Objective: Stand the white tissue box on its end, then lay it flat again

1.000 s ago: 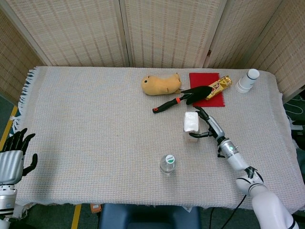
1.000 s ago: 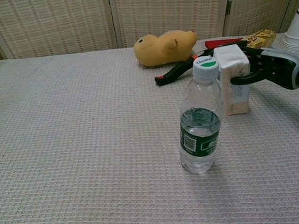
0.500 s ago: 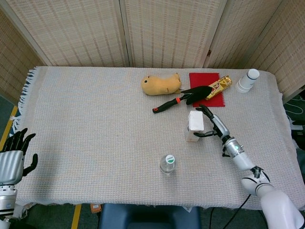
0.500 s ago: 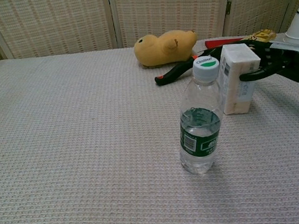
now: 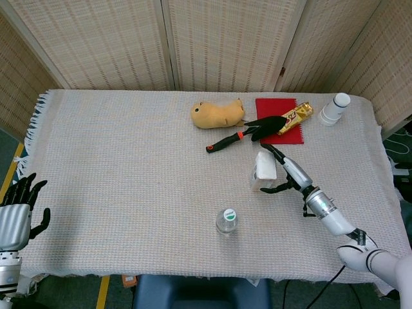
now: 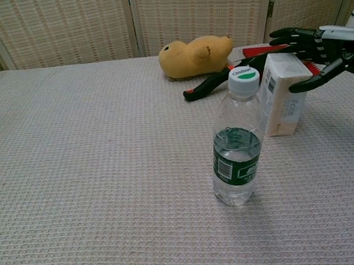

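The white tissue box (image 5: 263, 170) (image 6: 283, 95) stands on its end right of the table's middle. My right hand (image 5: 287, 175) (image 6: 321, 51) is open at its upper part, fingers reaching over the far top edge and thumb against the near right corner. My left hand (image 5: 15, 221) hangs off the table's front left corner, fingers apart and holding nothing; only the head view shows it.
A water bottle (image 5: 226, 221) (image 6: 236, 145) stands in front of the box. Behind it lie a black trowel (image 5: 248, 132), a yellow plush toy (image 5: 217, 114) (image 6: 195, 56), a red card (image 5: 275, 107) with a gold snack bar (image 5: 296, 117), and stacked paper cups (image 5: 335, 108).
The box has gone from tilting left to standing upright. My right hand has risen. The left hand has not moved.
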Controlling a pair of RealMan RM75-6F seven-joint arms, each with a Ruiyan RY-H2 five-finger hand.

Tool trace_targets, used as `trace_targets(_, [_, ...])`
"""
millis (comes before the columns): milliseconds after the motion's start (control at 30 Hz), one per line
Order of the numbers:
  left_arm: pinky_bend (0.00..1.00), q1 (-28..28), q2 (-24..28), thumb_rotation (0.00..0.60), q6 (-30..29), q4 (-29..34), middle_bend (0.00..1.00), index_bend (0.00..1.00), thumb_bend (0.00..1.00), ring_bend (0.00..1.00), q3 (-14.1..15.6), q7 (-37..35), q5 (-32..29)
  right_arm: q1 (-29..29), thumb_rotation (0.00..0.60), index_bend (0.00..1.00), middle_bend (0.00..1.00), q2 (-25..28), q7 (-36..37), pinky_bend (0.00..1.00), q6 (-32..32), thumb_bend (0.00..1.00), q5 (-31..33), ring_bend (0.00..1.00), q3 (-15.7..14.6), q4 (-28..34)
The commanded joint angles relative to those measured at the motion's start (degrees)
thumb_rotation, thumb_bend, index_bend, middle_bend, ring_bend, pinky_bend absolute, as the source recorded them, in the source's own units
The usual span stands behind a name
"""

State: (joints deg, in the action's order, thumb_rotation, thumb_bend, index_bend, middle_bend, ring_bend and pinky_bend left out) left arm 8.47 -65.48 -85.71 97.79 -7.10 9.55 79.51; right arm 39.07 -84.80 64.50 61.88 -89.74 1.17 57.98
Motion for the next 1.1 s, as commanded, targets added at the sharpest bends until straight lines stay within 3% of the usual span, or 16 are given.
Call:
trace_targets(33, [0.09,-0.2,0.2,0.600,-0.2,0.2,0.00,0.17,0.48,0.00,0.0,-0.1,0.1,0.9,0.600,0.00,0.01,13.1,-33.2,0.00,-1.5,0.00,8.7,0.00,6.3,20.8])
trace_targets(233, [0.09,-0.3,0.6,0.600,-0.5,0.5,0.00,0.17,0.48,0.00,-0.1,-0.4,0.2,2.2,0.600,0.00,0.00,18.4,-59.1,0.00,-3.0,0.00,21.0,0.00,10.9,35.3])
trace_targets(433, [0.09,-0.5,0.8,0.600,-0.8,0.7,0.00,0.17,0.48,0.00,-0.2,-0.4,0.2,5.3,0.600,0.00,0.01,23.1,-75.1,0.00,-7.7,0.00,36.9,0.00,11.7,44.2])
trace_targets(633, [0.09,-0.5,0.8,0.600,-0.6,0.9,0.00,0.17,0.48,0.00,-0.2,0.1,-0.2,9.9,0.600,0.00,0.01,24.5,-79.3,0.00,-16.8,0.00,47.9,0.00,11.0,44.8])
trace_targets(733, [0.09,-0.5,0.8,0.600,-0.6,0.9,0.00,0.17,0.48,0.00,-0.2,0.3,-0.3,11.4,0.600,0.00,0.00,25.1,-78.6,0.00,-20.7,0.00,49.6,0.00,10.6,43.7])
trace_targets(1100, [0.09,-0.5,0.8,0.600,-0.3,0.8,0.00,0.17,0.48,0.00,-0.4,0.4,-0.8,15.2,0.600,0.00,0.01,23.5,-80.8,0.00,-22.8,0.00,56.0,0.00,7.8,38.8])
